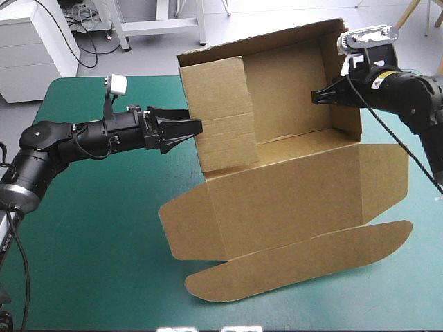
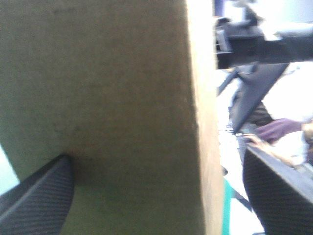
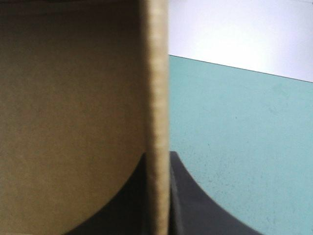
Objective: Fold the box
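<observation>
Raised walls of the box (image 1: 291, 104) block the far middle (bare teal-green cover (image 1: 90, 242) near left).

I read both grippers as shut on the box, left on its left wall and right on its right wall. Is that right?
Not quite. The left gripper is open: in the left wrist view its fingers stand apart with the left wall of the box between them. The right gripper is shut on the right wall.

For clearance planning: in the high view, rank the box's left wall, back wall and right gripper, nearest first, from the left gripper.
1. Left wall: between the left gripper's fingers.
2. Back wall: behind it, mid-box.
3. Right gripper: farthest, on the right side.
</observation>
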`<state>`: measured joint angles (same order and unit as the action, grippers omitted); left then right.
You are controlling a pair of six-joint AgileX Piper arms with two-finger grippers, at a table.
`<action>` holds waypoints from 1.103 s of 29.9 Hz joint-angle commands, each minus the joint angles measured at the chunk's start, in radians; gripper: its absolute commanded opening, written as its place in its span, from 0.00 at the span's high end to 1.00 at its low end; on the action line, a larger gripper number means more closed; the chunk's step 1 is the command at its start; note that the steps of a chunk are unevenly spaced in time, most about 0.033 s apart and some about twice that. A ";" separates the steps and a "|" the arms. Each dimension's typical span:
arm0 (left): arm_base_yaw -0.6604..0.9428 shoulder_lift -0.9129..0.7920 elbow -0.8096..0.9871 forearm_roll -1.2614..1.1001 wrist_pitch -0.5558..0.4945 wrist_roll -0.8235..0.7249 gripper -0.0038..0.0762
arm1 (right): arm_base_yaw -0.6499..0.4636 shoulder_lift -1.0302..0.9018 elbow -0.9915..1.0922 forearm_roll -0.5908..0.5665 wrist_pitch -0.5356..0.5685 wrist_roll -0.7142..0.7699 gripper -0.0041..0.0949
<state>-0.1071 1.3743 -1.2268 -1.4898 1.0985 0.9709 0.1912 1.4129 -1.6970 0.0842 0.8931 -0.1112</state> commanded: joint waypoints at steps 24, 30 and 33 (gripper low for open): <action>-0.549 0.002 -0.378 1.749 -0.568 -1.423 0.25 | 0.063 0.000 -0.028 -0.103 -0.239 0.244 0.97; -0.556 0.039 -0.378 1.822 -0.590 -1.603 0.33 | 0.063 0.000 -0.028 -0.102 -0.237 0.245 0.97; -0.556 0.042 -0.378 1.815 -0.605 -1.603 0.49 | 0.063 0.000 -0.028 -0.102 -0.229 0.245 0.97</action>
<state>-0.6553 1.4463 -1.5708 0.3105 0.5824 -0.6084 0.2513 1.4517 -1.6956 -0.0282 0.7485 0.1181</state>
